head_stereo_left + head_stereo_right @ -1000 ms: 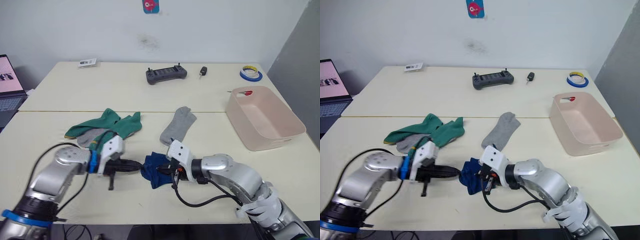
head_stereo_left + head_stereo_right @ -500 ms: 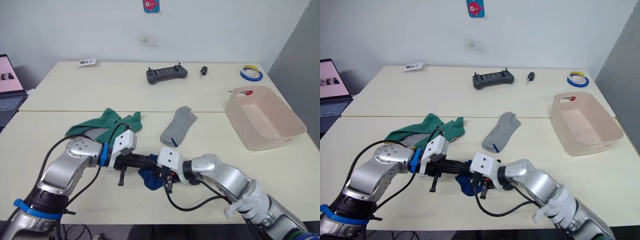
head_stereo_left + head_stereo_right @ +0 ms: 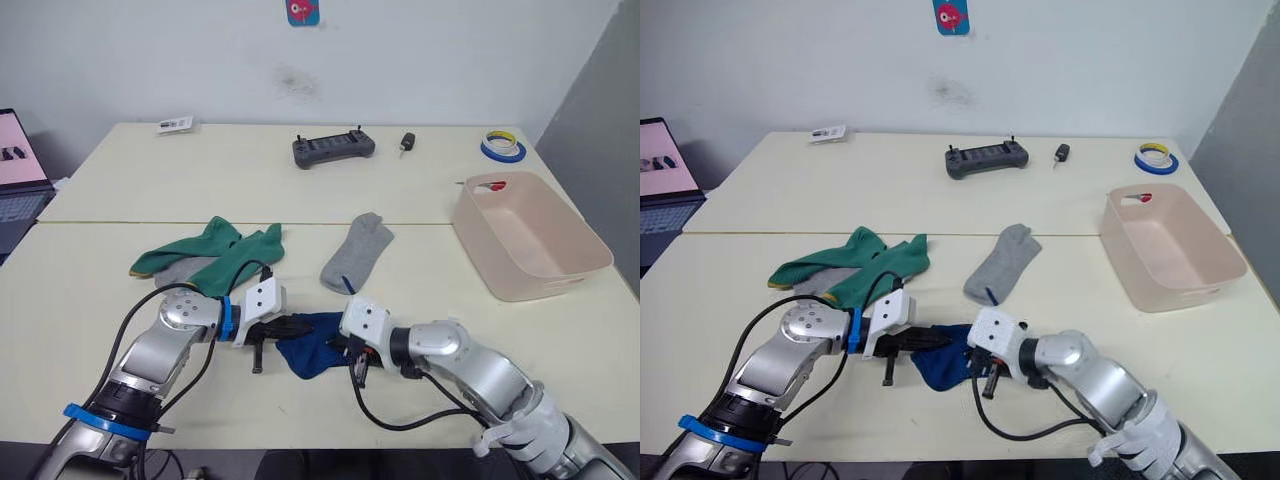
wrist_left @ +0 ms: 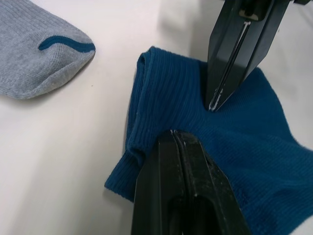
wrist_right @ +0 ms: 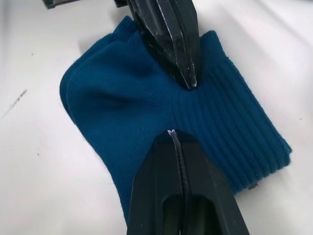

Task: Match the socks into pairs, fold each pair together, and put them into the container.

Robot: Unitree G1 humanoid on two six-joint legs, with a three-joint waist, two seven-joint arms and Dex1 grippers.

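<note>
A folded dark blue sock bundle [image 3: 312, 345] lies flat near the table's front edge; I cannot tell whether it is one sock or two. My left gripper [image 4: 177, 136] is shut, its tip pressing on the cloth from the left. My right gripper [image 5: 172, 133] is shut too and presses its tip on the same bundle from the right, a short way from the left tip. Two green socks [image 3: 235, 255] lie in a heap behind the left arm, over a grey sock [image 3: 185, 271]. Another grey sock [image 3: 355, 252] lies alone mid-table. The pink-beige container [image 3: 500, 265] stands at the right.
A black controller [image 3: 333, 149], a key fob [image 3: 406, 143] and a tape roll [image 3: 500, 147] lie along the far edge. A laptop [image 3: 20, 170] sits at the far left. A small red thing [image 3: 497, 186] lies behind the container.
The blue bundle, bunched at the right gripper before, now lies spread flat. The left gripper has moved right onto it. The right wrist has shifted a little to the right.
</note>
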